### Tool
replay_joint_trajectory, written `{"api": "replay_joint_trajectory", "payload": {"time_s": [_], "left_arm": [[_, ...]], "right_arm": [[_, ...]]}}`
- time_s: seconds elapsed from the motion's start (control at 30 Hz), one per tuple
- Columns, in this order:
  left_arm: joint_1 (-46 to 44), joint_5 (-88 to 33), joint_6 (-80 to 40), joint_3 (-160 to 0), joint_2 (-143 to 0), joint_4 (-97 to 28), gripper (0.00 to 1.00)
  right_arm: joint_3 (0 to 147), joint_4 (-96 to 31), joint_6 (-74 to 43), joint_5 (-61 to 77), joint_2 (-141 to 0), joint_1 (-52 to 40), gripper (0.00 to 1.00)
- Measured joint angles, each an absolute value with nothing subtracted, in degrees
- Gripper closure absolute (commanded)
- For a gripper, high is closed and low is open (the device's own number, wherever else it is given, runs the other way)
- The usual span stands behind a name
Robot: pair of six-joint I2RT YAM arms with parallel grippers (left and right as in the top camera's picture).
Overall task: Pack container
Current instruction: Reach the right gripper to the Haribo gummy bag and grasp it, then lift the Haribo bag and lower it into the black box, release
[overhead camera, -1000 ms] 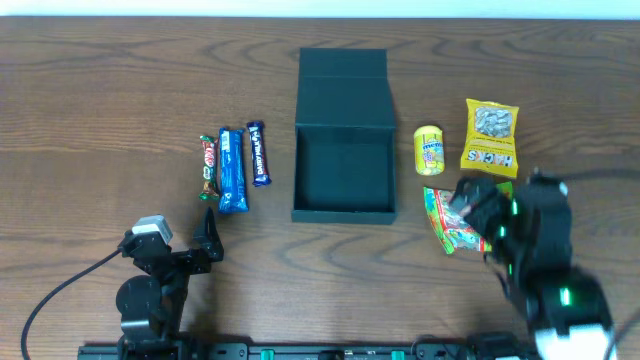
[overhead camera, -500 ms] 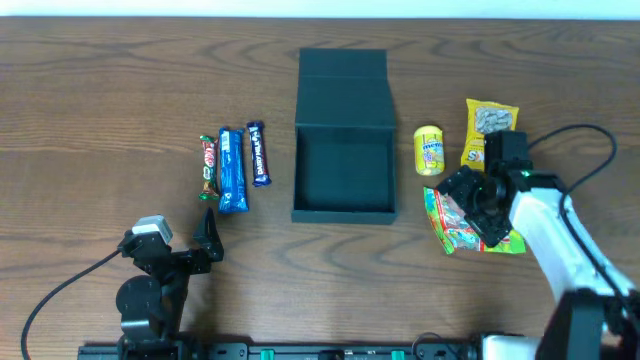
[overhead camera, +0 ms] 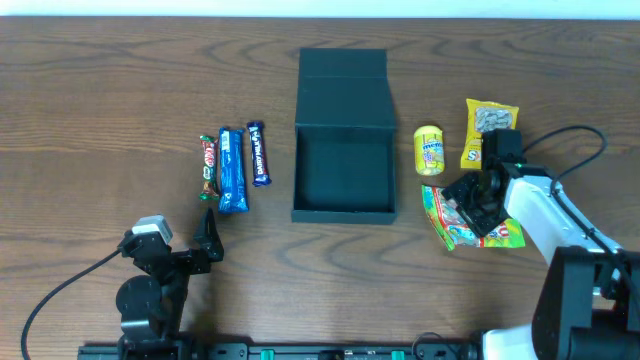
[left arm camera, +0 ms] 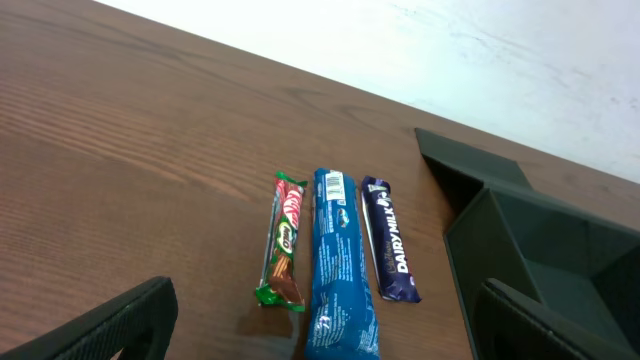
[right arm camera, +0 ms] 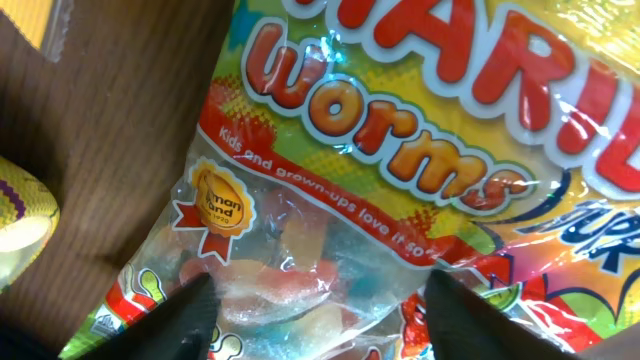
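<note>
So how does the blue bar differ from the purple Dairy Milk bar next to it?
The blue bar is clearly longer and wider than the purple Dairy Milk bar. The far ends are almost level, but the blue bar reaches further toward the arms' side than the purple Dairy Milk bar. The blue bar lies in the middle of the row of three, while the purple Dairy Milk bar is nearest the container. Both lie flat and roughly parallel.

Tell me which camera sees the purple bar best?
Left wrist: the purple bar is close and whole, its Dairy Milk name readable. Overhead shows it small; the right wrist view misses it.
</note>
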State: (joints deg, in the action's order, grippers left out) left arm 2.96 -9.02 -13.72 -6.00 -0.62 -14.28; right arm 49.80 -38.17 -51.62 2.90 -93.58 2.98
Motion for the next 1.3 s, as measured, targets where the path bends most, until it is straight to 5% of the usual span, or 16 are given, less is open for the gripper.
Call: {"api": "replay_joint_trajectory", "payload": {"time_s": [0.1,0.3,0.77,1.03,1.3], "left_arm": [[2.96,-9.02,-13.72,-6.0,-0.62,-14.28,0.04],[2.96,-9.02,-13.72,-6.0,-0.62,-14.28,0.05],[2.96,-9.02,-13.72,-6.0,-0.62,-14.26,0.05],[2.96,-8.99,-13.72,-6.0,-0.62,-14.28,0.05],[2.96,-9.02,-13.72,-6.0,-0.62,-14.28,0.05]], "right_arm": [[50.33,-38.06,-51.53,2.98,-94.48,2.98,0.57],[51.44,-37.91,-50.26,3.07,-96.03,2.98,0.98],[51.35,-47.05,-48.31,4.25,-94.19,2.98,0.99],[49.43,-47.94,-47.0,6.33,-74.39,2.81,0.98],[49.47,-33.52,-45.65,14.15,-57.69,-5.87,0.99]]}}
